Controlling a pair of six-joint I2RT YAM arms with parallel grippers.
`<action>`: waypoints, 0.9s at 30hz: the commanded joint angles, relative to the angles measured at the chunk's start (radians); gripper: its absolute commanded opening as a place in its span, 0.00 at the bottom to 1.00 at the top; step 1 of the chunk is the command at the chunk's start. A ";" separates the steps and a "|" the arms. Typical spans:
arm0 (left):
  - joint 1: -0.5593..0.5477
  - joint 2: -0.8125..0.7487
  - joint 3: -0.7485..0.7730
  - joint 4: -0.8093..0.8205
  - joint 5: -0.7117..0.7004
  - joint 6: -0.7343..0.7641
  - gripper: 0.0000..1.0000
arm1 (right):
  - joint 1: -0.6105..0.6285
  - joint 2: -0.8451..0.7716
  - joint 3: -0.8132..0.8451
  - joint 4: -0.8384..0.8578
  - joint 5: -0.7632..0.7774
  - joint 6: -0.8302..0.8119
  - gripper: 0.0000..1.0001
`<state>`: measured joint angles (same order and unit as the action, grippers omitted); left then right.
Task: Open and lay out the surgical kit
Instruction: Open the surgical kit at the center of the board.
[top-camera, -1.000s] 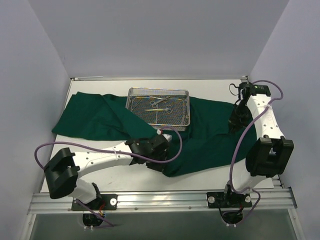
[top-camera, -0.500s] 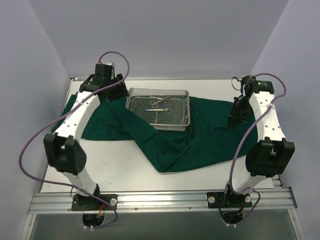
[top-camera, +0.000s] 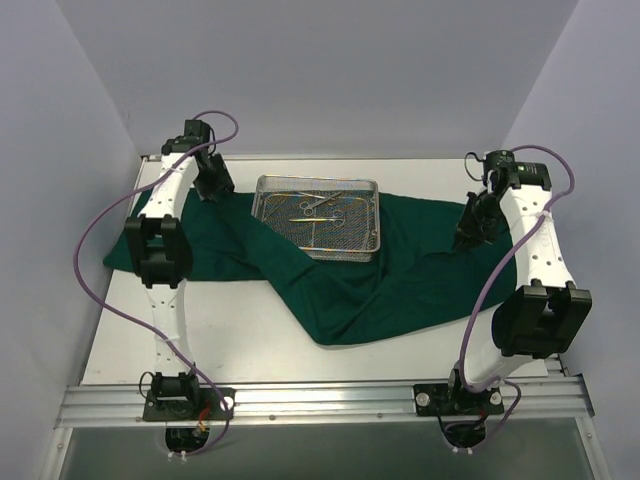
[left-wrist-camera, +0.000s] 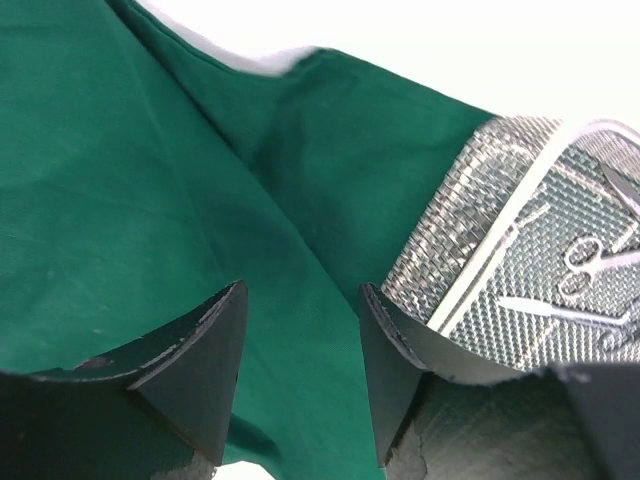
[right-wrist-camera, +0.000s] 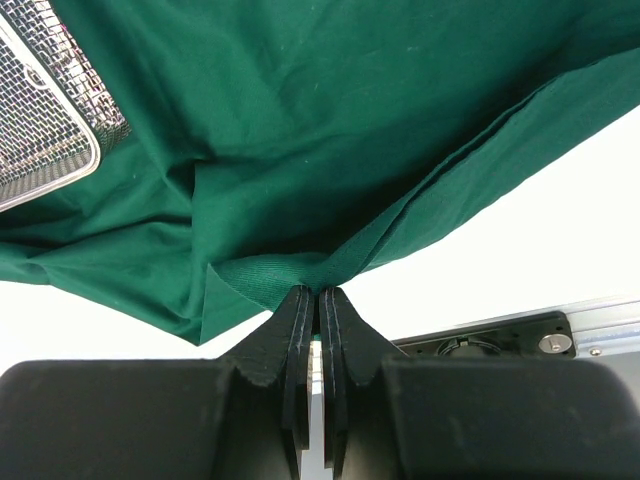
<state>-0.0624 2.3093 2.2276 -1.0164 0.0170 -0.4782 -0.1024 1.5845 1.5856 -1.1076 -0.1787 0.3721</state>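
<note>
The dark green drape (top-camera: 400, 275) lies spread across the table with the silver wire-mesh tray (top-camera: 320, 213) on it at the back middle. Several steel scissor-like instruments (top-camera: 318, 208) lie in the tray. My left gripper (top-camera: 213, 184) is open over the drape's back left part, left of the tray; the left wrist view shows green cloth (left-wrist-camera: 150, 200) between its spread fingers and the tray (left-wrist-camera: 520, 250) to the right. My right gripper (top-camera: 468, 238) is shut on a fold of the drape's right edge (right-wrist-camera: 300, 270) and holds it pinched.
White walls close in the table on the left, back and right. The aluminium rail (top-camera: 320, 400) with both arm bases runs along the near edge. Purple cables loop from both arms. Bare white tabletop (top-camera: 230, 330) shows at the front left.
My left arm has swung from the drape's front middle up to the back left corner. The drape's front flap now lies flatter. My right gripper has stayed nearly still, holding the cloth.
</note>
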 joint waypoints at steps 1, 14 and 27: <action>0.015 0.004 0.086 -0.024 -0.038 -0.002 0.57 | 0.001 -0.009 -0.003 -0.026 -0.001 -0.009 0.00; 0.124 0.119 0.159 -0.011 -0.020 0.018 0.49 | -0.006 0.028 0.011 -0.020 0.005 0.007 0.00; 0.131 0.211 0.259 0.024 0.032 0.020 0.46 | -0.006 0.009 -0.013 -0.014 0.013 0.039 0.00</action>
<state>0.0708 2.5229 2.4390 -1.0206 0.0299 -0.4664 -0.1043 1.6135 1.5822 -1.1015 -0.1795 0.3965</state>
